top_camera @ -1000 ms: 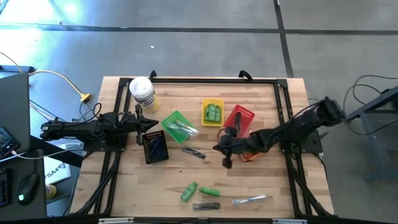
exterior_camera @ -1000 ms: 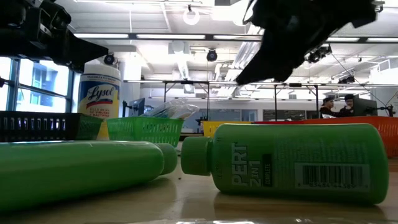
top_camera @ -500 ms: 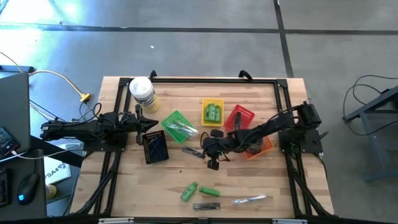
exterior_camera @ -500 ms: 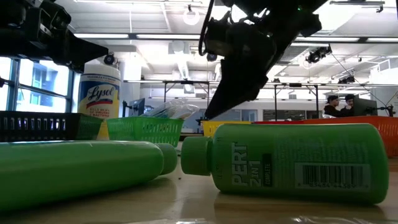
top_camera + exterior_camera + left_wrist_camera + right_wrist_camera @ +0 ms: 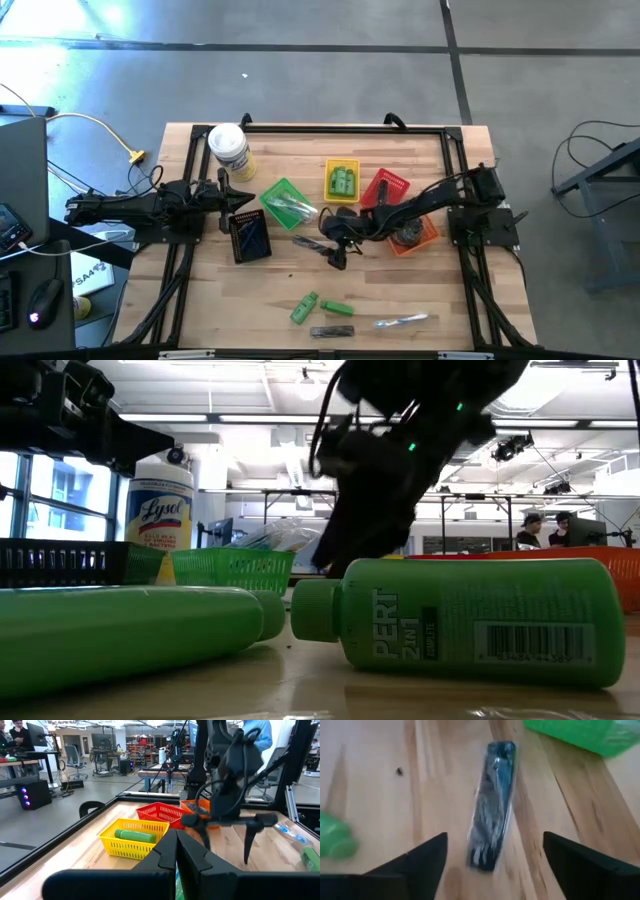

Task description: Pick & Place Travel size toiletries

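While hovering over the dark wrapped stick (image 5: 491, 805), I am spreading my right hand (image 5: 490, 865) wide to straddle it.

You can't read what the dark wrapped stick (image 5: 491, 807) is in the right wrist view, it's all smeared. The green basket (image 5: 580, 732) gets chopped off at the upper right of the frame. In the low view, the left green bottle (image 5: 120, 630) runs off the left edge.

Glossy clear-wrapped comb (image 5: 492, 805), wooden table (image 5: 445, 780)
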Motion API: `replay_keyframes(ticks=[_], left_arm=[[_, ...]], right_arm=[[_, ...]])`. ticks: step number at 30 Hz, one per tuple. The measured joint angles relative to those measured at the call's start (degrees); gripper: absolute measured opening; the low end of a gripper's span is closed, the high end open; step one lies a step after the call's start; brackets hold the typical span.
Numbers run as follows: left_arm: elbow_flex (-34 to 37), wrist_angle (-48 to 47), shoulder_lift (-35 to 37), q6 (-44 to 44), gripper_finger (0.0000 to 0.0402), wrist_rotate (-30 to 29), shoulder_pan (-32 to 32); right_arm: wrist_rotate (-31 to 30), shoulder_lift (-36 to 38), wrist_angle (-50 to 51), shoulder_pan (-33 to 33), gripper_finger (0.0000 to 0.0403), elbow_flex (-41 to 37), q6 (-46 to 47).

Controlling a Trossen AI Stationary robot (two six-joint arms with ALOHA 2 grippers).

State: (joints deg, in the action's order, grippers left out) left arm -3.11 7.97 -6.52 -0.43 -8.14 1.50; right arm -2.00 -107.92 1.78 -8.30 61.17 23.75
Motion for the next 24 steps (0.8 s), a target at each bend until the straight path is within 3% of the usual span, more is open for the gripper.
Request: replay_keyframes(ticks=[6, 11, 24], left_arm=[[0.0, -0.08, 0.02, 0.15, 0.0, -0.38, 0.0], [0.0, -0.46, 0.0, 0.15, 0.0, -0.46, 0.0], [0.0, -0.45, 0.0, 0.16, 0.0, -0.56, 0.0]], right_arm=[[-0.3, -3.61, -1.14, 0.42, 0.0356, 0.0, -5.8], [-3.71, -3.91, -1.67, -0.42, 0.0357, 0.01, -8.84], [-3.32, -3.93, -2.53, -3.22, 0.0352, 0.01, -9.0]])
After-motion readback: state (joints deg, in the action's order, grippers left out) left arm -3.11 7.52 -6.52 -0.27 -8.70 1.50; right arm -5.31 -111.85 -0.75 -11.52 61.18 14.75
